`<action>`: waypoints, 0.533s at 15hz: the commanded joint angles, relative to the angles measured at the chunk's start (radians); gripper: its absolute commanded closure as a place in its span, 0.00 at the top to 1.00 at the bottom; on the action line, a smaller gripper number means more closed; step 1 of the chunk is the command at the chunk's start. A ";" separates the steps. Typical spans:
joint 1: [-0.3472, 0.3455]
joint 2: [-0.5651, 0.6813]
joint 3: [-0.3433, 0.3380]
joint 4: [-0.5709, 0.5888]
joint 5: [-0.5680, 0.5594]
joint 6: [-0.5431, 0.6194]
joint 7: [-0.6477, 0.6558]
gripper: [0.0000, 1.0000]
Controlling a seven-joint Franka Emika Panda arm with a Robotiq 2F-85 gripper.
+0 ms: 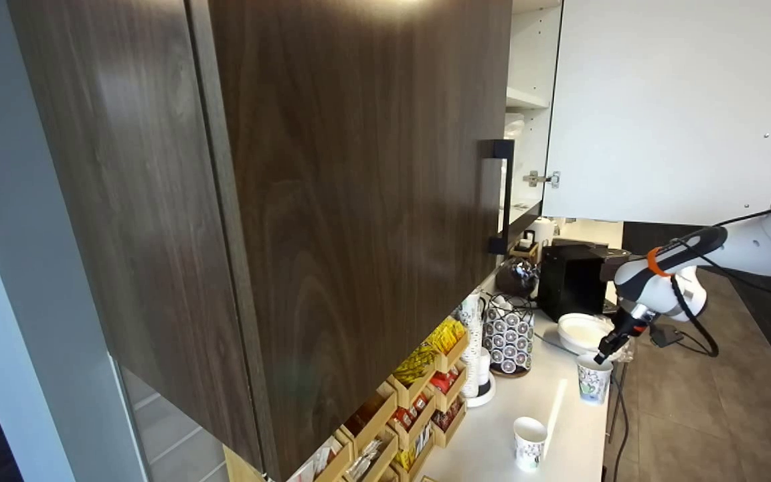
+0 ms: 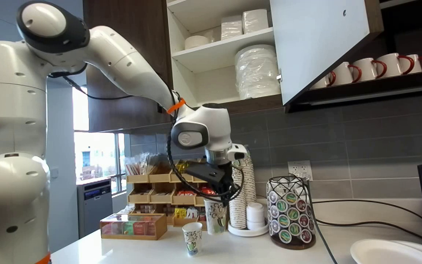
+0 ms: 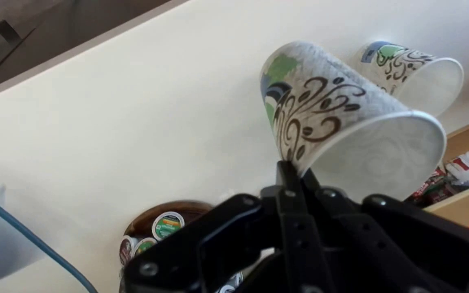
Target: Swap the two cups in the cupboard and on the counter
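My gripper [image 3: 297, 171] is shut on the rim of a white paper cup [image 3: 320, 106] with a brown swirl print. This held cup also shows in both exterior views [image 1: 593, 379] [image 2: 216, 217]; it seems to hang slightly tilted above the counter [image 1: 563, 442]. The second cup [image 2: 192, 238], similarly printed, stands upright on the counter [image 2: 130, 253]; it also shows in the wrist view [image 3: 397, 67] and in an exterior view [image 1: 529, 443]. The cupboard [image 1: 359, 167] is dark wood with pale shelves [image 2: 225, 42]. One of its doors [image 2: 317, 40] stands open.
A coffee-pod canister [image 2: 293, 216] and stacked cups [image 2: 249, 178] stand along the wall. Snack drawers [image 2: 161, 198] and a tea box [image 2: 134, 226] are beside them. A white bowl [image 1: 583, 331] is near the counter's edge. Wrapped white stacks [image 2: 256, 71] sit in the cupboard.
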 commanded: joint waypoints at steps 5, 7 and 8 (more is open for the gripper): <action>-0.050 0.267 0.048 0.130 0.343 0.053 -0.352 0.01; -0.063 0.319 0.056 0.162 0.402 0.048 -0.403 0.01; -0.069 0.342 0.058 0.178 0.427 0.051 -0.422 0.01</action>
